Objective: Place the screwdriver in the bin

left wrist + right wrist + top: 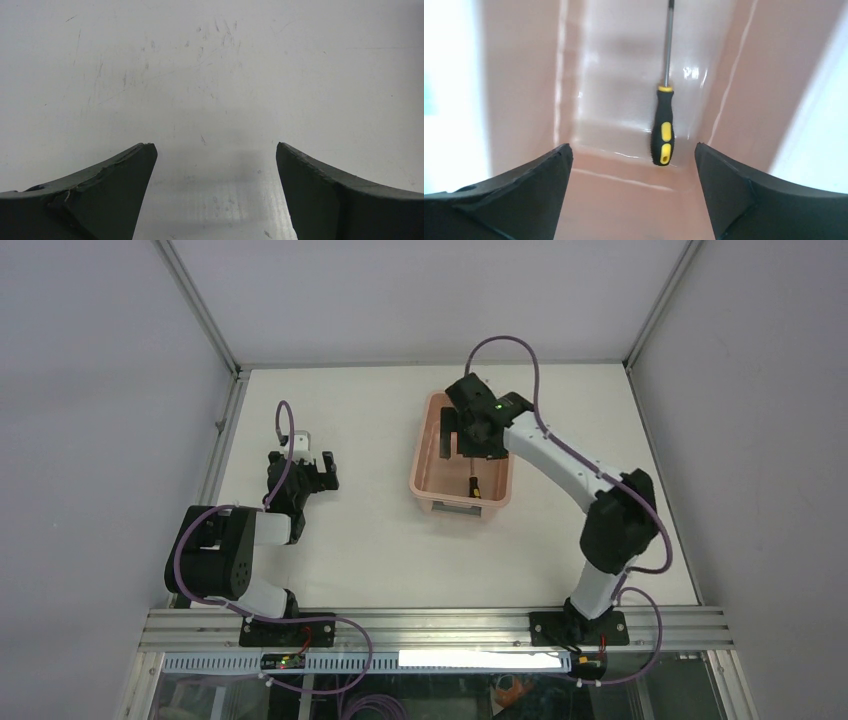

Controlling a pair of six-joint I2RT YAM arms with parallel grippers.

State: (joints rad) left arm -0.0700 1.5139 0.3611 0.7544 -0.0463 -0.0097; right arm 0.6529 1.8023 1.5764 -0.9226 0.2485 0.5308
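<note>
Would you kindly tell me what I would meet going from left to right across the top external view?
left tool → bin → right arm's elbow

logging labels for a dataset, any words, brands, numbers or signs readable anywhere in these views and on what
None can be read.
The screwdriver handle shows only yellow and black, no brand or size mark.
The bin walls are plain pink, no label.
The small dark unit with lights at the bottom of the top view is too small to tell.
</note>
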